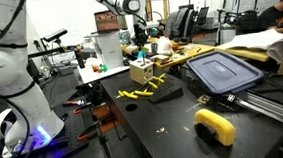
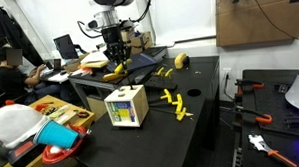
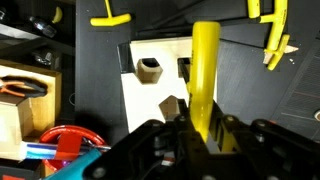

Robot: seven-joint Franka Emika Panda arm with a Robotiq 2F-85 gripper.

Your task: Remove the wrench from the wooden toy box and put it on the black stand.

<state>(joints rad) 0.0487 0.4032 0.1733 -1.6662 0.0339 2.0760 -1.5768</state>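
Where the pincer hangs: we have the gripper (image 2: 116,61) up off the table (image 2: 216,131), pointing straight down from the arm, and in an exterior view it sits above and behind the box (image 2: 126,106).
Pincer state: closed down tight. In the wrist view its gripper (image 3: 200,125) jaws clamp the lower end of a yellow bar.
What it holds: the wrench (image 3: 205,70). We see it as a plain yellow shaft running up the wrist view from between the fingers, and in an exterior view a bit of yellow (image 2: 117,70) hangs under the fingers.
Wrench, where: in the air, clear of the table and in the grip. The wrist view puts it over the box top.
Box: pale wood, standing upright on the table (image 1: 139,71). From the wrist we look down on its pale face (image 3: 155,100), with cut-out holes showing dark.
Stand: we make out a low dark slab (image 1: 168,92) on the table just beside the box, on the lid's side. Black on black, so its edges are hard to read.
Loose yellow tools: several lie on the table near the box (image 1: 142,89), (image 2: 175,101).
Lid: blue-grey (image 1: 224,71), lying flat beyond the stand.
Power tool: yellow and black (image 1: 215,126), near the table's front edge, well apart from the box.
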